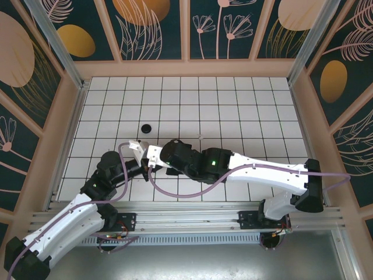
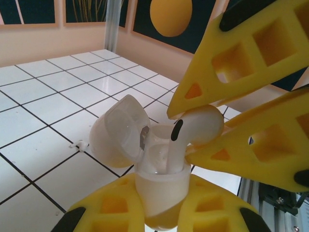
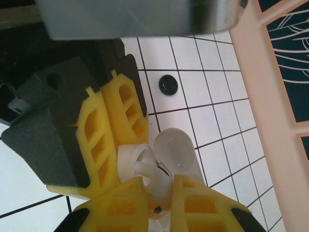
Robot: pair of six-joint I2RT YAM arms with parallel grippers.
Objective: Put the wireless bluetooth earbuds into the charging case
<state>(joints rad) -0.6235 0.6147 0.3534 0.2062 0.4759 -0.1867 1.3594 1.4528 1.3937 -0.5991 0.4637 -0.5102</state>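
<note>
Left wrist, right gripper (image 2: 181, 134) pinching white earbud (image 2: 202, 124) at open case (image 2: 161, 186)

The light is bright and even and comes from above onto the white bench (image 1: 233, 99); I see only soft, pale shadows on it. In the left wrist view, the nearest yellow fingers (image 2: 270, 67) are slightly out of focus.

Earbud (image 2: 198, 126) stem in charging case (image 2: 161, 186) (lid (image 2: 116, 133) left); disc (image 1: 146, 128) behind.
</note>
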